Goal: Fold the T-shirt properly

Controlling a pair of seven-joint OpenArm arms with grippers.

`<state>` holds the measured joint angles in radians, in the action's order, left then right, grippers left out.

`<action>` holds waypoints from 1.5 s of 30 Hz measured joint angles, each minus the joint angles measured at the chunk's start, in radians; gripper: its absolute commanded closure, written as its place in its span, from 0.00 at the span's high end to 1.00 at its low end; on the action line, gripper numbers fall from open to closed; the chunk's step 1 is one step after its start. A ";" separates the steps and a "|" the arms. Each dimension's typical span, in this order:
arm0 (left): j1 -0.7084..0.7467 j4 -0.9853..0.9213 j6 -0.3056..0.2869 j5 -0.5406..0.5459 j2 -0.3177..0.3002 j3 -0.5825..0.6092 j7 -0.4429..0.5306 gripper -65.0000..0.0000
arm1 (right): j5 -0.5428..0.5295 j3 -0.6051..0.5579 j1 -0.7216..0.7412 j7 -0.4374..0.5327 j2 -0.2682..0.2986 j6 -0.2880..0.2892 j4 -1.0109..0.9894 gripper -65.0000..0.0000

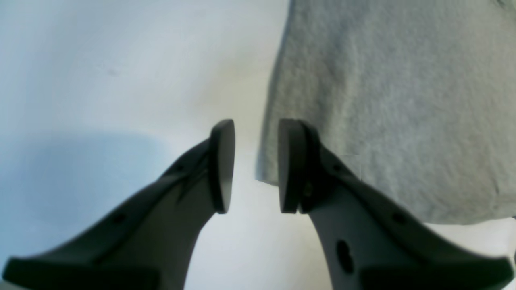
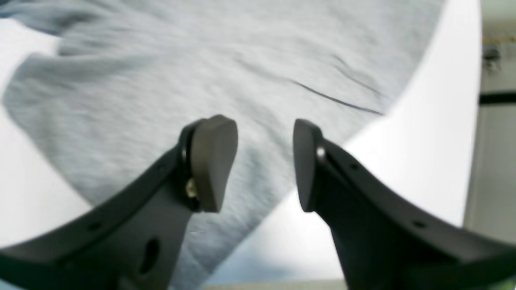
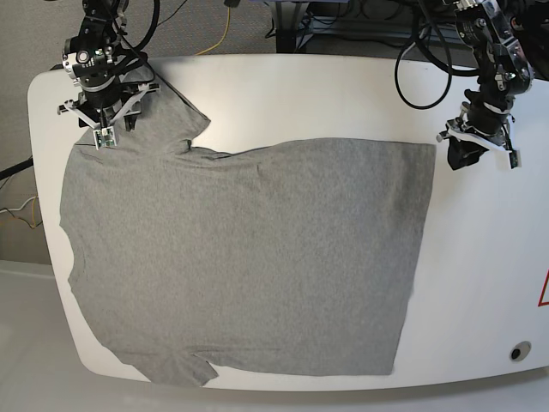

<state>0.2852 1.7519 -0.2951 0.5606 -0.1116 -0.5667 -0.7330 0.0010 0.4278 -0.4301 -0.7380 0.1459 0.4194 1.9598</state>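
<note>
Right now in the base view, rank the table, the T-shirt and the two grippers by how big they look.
1. Table
2. T-shirt
3. Left gripper and right gripper: they look alike, so no ranking between them.

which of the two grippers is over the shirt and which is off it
The right gripper hangs above the shirt's sleeve at the table's far corner. The left gripper sits over bare table just beyond the shirt's hem corner. Both are open and empty.

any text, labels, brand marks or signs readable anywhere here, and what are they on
No readable text anywhere.
Plain heather-grey cotton T-shirt: no print or label showing.
White table: a red mark at its right edge, cut off by the frame, unreadable.
Both grippers: no markings showing.
</note>
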 measured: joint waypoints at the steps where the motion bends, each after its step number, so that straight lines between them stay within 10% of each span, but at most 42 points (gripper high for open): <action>1: -0.002 0.000 0.000 0.000 -0.003 -0.005 0.001 0.26 | 0.001 0.000 0.000 -0.001 0.000 0.000 0.000 0.41; 12: -0.008 -0.066 -0.035 0.008 0.004 -0.060 0.009 0.58 | -0.002 -0.002 0.000 0.000 -0.002 0.003 0.000 0.41; 29: -0.069 -0.141 -0.232 0.009 0.037 -0.065 0.015 0.45 | -0.003 -0.003 0.000 0.000 -0.002 0.004 -0.005 0.41; 45: -0.103 -0.298 -0.271 0.013 0.065 -0.093 0.018 0.45 | -0.002 -0.001 -0.005 0.000 -0.002 0.003 -0.005 0.41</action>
<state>0.1818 1.4544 -0.5663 0.5739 -0.0467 -0.6598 -0.7151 -0.0010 0.4267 -0.4351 -0.7380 0.1444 0.4229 1.9549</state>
